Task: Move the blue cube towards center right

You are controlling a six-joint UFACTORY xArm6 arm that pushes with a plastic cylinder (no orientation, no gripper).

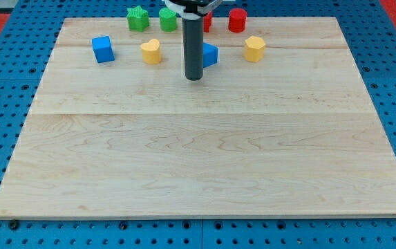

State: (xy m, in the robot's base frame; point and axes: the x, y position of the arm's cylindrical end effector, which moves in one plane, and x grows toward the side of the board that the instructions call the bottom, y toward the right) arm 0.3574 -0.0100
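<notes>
The blue cube point(103, 49) sits near the view's top left of the wooden board point(204, 173). My tip point(194, 77) is at the end of the dark rod, well to the right of the cube and a little lower in the view. A second blue block point(211, 54) lies just right of the rod and is partly hidden by it. A yellow heart-shaped block point(151, 51) lies between the cube and the rod.
A yellow hexagonal block point(254, 48) sits to the right of the rod. Along the top edge stand a green star block point(137, 19), a green block point(168, 19), a red cylinder point(237, 20) and a red block point(207, 21) partly behind the rod.
</notes>
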